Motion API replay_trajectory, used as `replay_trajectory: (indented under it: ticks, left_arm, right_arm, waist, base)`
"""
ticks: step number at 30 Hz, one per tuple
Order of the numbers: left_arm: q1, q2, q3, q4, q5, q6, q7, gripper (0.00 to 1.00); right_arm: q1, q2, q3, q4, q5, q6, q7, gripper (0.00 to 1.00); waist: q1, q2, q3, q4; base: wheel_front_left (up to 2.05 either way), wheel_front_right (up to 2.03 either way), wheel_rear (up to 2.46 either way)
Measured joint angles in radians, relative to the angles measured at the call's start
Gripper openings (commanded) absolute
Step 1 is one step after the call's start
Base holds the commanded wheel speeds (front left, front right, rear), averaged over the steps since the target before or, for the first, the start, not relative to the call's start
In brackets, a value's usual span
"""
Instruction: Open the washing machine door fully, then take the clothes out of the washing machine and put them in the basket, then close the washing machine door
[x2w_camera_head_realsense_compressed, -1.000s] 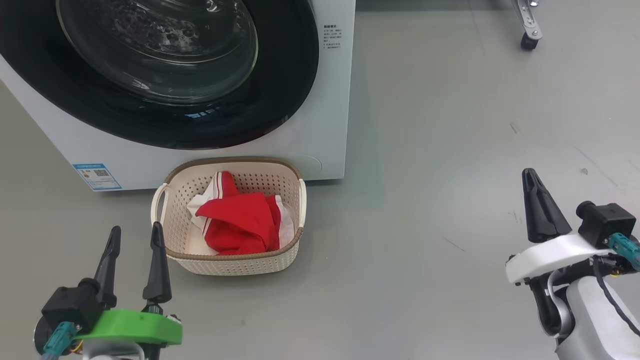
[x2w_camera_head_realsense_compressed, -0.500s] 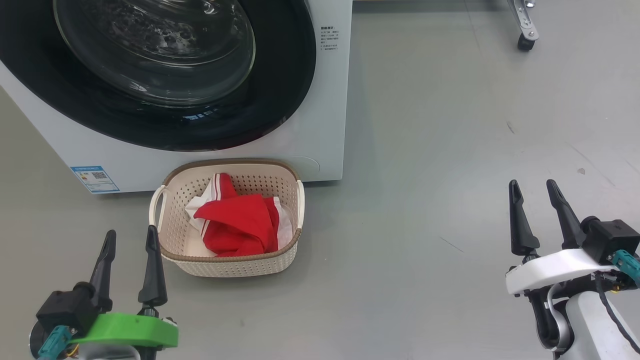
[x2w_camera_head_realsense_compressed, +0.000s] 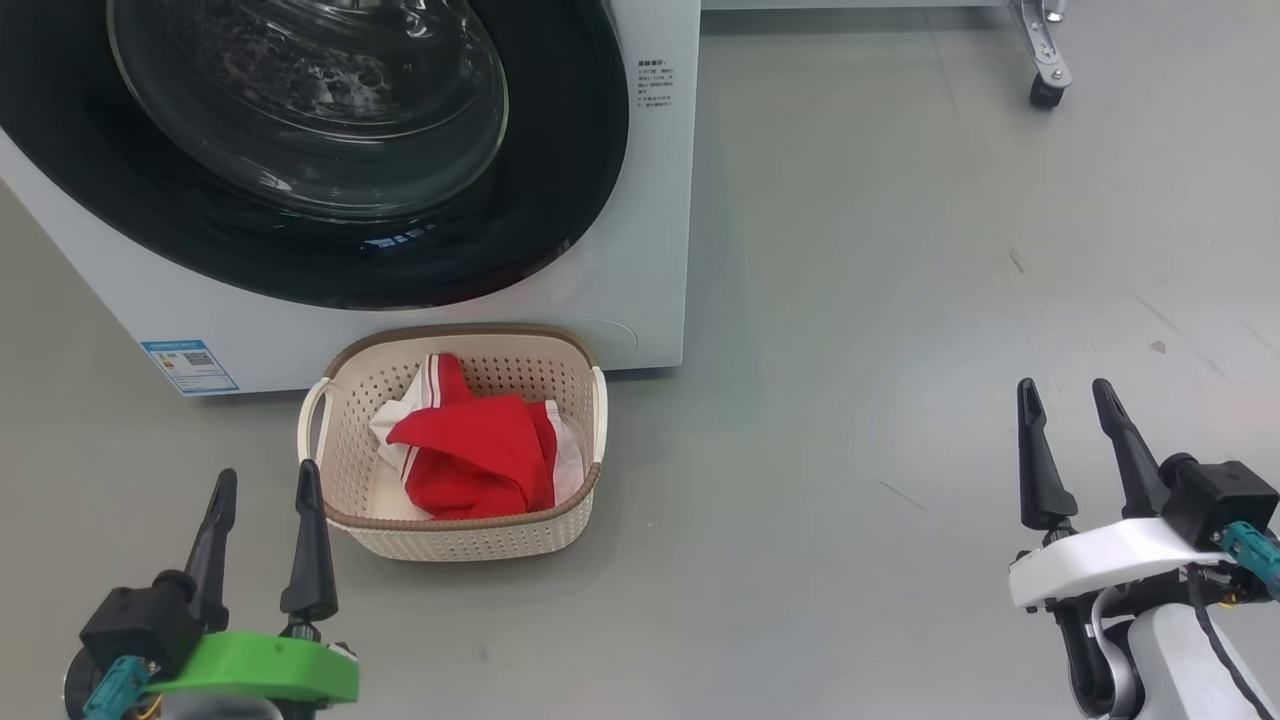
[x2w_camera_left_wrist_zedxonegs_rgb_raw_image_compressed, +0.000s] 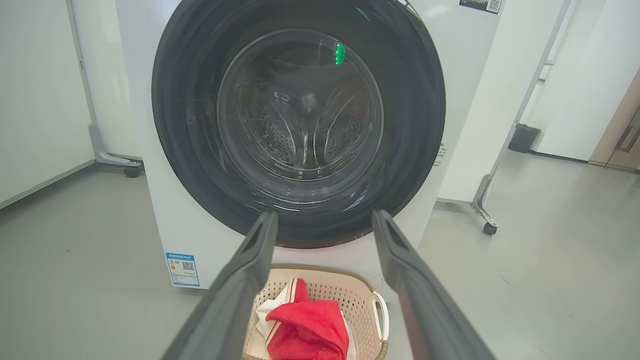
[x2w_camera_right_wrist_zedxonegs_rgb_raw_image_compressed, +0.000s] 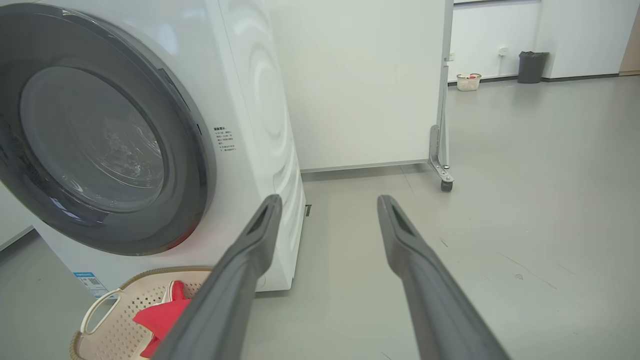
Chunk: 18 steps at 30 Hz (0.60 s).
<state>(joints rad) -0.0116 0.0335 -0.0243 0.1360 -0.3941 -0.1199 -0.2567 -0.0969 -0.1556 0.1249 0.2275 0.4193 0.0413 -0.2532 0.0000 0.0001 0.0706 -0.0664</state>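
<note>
Jaws on both grippers stand parted and hold nothing, which fits a job that looks finished. The left gripper (x2w_camera_head_realsense_compressed: 266, 480) hangs just beside the basket's near left corner. The right gripper (x2w_camera_head_realsense_compressed: 1062, 390) is well apart, over bare floor (x2w_camera_head_realsense_compressed: 850, 400).

The clothes (x2w_camera_head_realsense_compressed: 470, 460), red with white stripes and trim, lie bunched inside the basket (x2w_camera_head_realsense_compressed: 460, 540), below its brown rim and touching neither gripper. The basket sits on the floor against the foot of the washing machine (x2w_camera_head_realsense_compressed: 650, 250), directly under the opening, probably so a garment pulled out has only a short way to travel.

Above it, the washing machine door (x2w_camera_head_realsense_compressed: 560, 200) looks shut. In the right wrist view its glossy black rim lies flush with the white front. Through the glass in the left wrist view the perforated drum shows no red fabric. A small blue label sticker (x2w_camera_head_realsense_compressed: 188, 365) marks the machine's lower left corner. Beyond the machine, a castor (x2w_camera_head_realsense_compressed: 1043, 92) on a metal leg stands clear of everything.

With all three steps apparently done, both arms seem to be parked back from the machine.
</note>
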Motion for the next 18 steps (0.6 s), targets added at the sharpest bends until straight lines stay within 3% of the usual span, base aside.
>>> replay_trajectory:
  ticks: [18]
  left_arm:
    - [0.022, 0.000, -0.016, 0.009, 0.037, 0.000, 0.000, 1.00]
  right_arm:
    - [0.037, 0.007, -0.009, -0.014, -0.028, 0.011, 0.000, 1.00]
  waist:
    - [0.0000, 0.0000, -0.018, -0.002]
  base:
    - [0.00, 0.00, 0.00]
